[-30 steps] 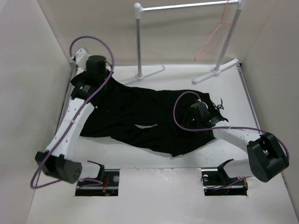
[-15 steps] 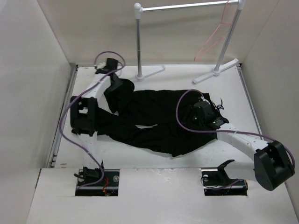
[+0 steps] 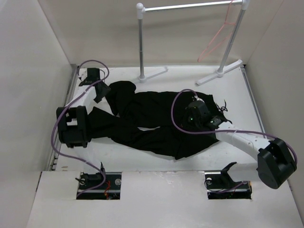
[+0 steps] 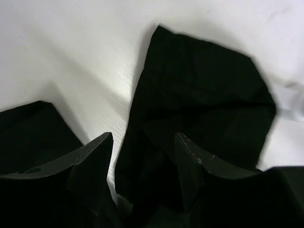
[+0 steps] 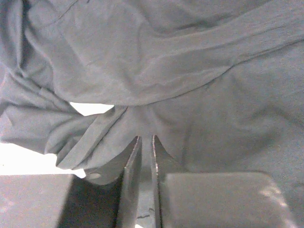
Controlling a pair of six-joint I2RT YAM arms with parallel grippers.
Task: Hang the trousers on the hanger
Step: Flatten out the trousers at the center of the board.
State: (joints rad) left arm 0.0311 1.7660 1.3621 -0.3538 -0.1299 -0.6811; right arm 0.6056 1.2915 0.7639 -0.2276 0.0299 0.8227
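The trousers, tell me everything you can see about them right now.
The trousers are plain black soft fabric, wrinkled, spread flat on the white table, waist to the right, both legs stretching left, one leg end folded over. The right pincer hovers closed and empty near the waist; the left pincer hangs open above the folded leg end. The hanger hangs apart on the rack.

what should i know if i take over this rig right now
Left pincer: open, empty, above a leg end of the trousers.
Right pincer: closed, empty, above the trousers near their right end.
Trousers lie flat on the table; the pink hanger hangs on the clothes rack, far right.
Done: nothing on the hanger yet.
Left: get the trousers onto the hanger.
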